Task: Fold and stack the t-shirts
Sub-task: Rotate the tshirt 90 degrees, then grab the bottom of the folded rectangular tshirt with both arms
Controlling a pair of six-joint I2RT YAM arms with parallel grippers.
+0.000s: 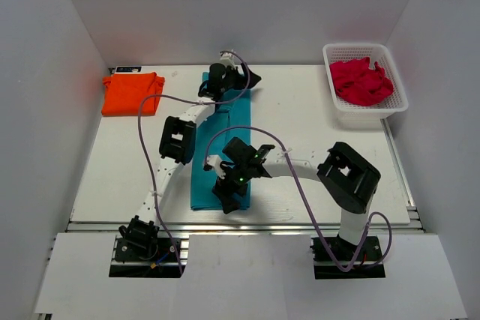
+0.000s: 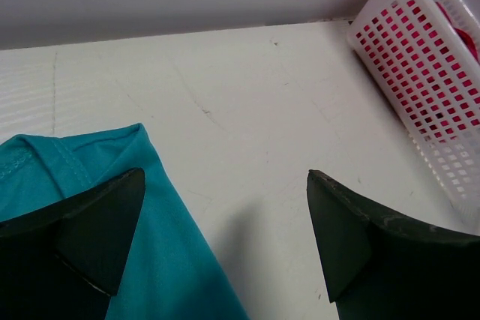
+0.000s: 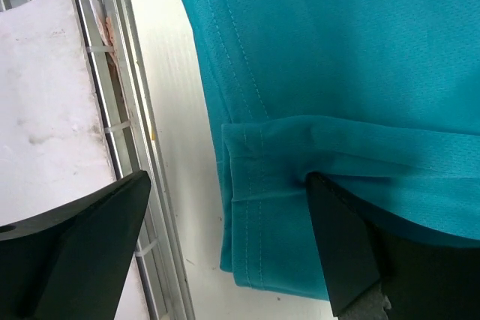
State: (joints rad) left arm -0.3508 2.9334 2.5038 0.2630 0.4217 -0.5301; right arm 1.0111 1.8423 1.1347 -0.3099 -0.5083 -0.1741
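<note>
1. Fingers (image 2: 90,237) of my left gripper (image 2: 225,177) stand wide apart and empty over the far end of the teal t-shirt (image 1: 202,185).
2. My right gripper (image 3: 229,179) gapes too, gripping nothing, at that shirt's near hem, with one finger over the fabric.
3. I see the teal t-shirt lying as a long folded strip on the white table (image 1: 315,155).
4. The orange t-shirt (image 1: 131,93) sits folded, far-left of the teal one and well apart.
5. A white basket (image 1: 365,116) of red cloth (image 1: 361,82) stands far-right of it.
</note>
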